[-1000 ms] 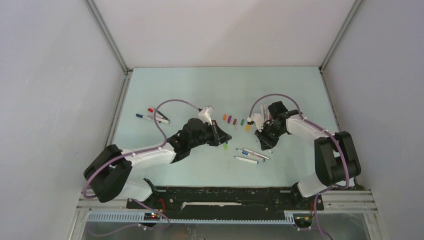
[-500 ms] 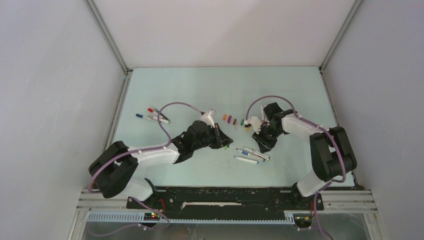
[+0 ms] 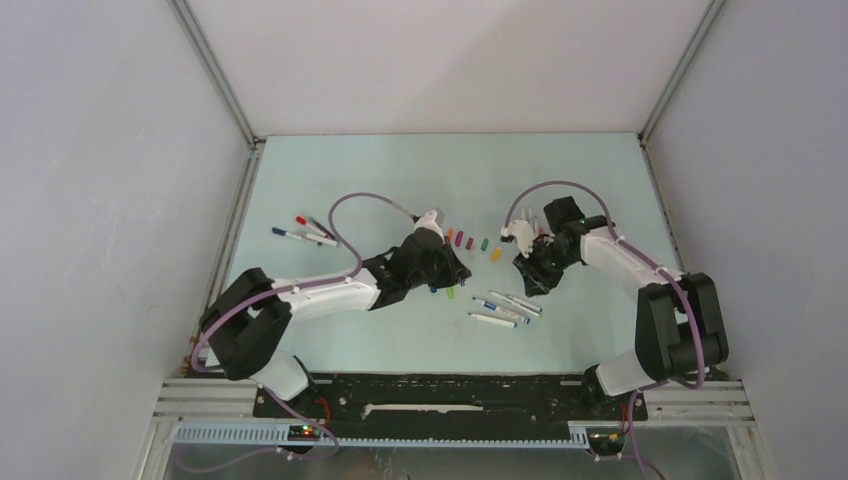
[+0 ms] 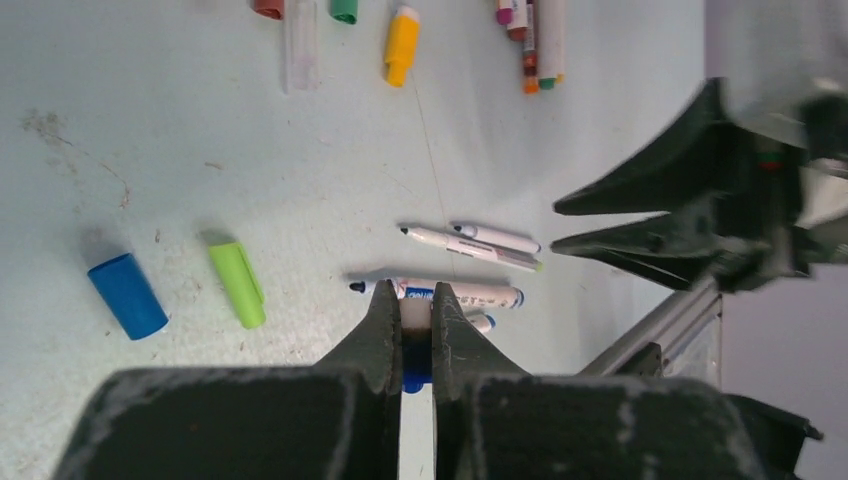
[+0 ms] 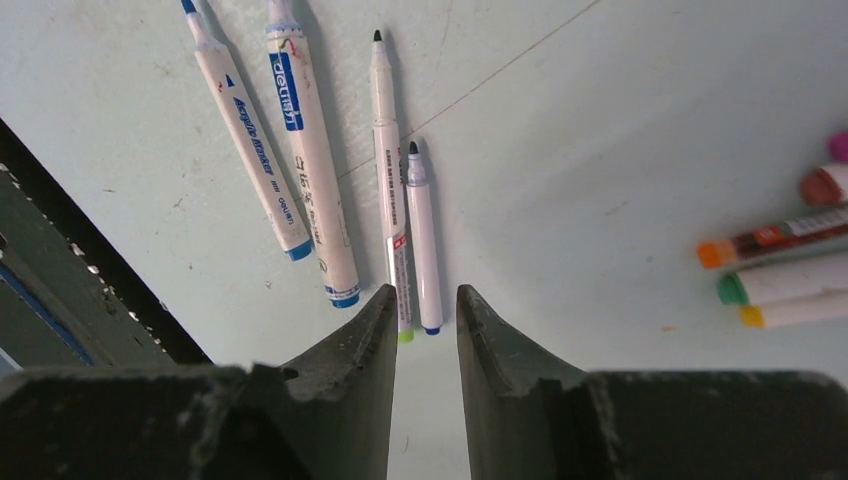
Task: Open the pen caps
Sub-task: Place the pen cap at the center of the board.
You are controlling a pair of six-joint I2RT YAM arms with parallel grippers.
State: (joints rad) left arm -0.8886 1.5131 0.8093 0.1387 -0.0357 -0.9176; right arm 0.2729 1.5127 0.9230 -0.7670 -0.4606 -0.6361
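Left gripper [image 4: 411,298], now further right, clamps small blue plastic pen [image 4: 415,375] cap; right gripper [image 5: 425,300] parts, empty, backed off thin white plastic pen.

Up top, the fixed camera sits high behind the arm bases. It tilts down and forward, far enough back to take in the whole counter [image 3: 400,170] and both arms. The left wrist camera sits low and near, looking out along the surface past the left tool [image 4: 410,300]. The right wrist camera is tighter, peering steeply down between the fingers of the right tool [image 5: 425,300], with the counter filling the shot. That same right tool [image 4: 580,226] shows at the right of the left wrist view. All three views share the loose white pens [image 3: 505,305] at the counter's near middle [image 4: 470,247] [image 5: 305,150].
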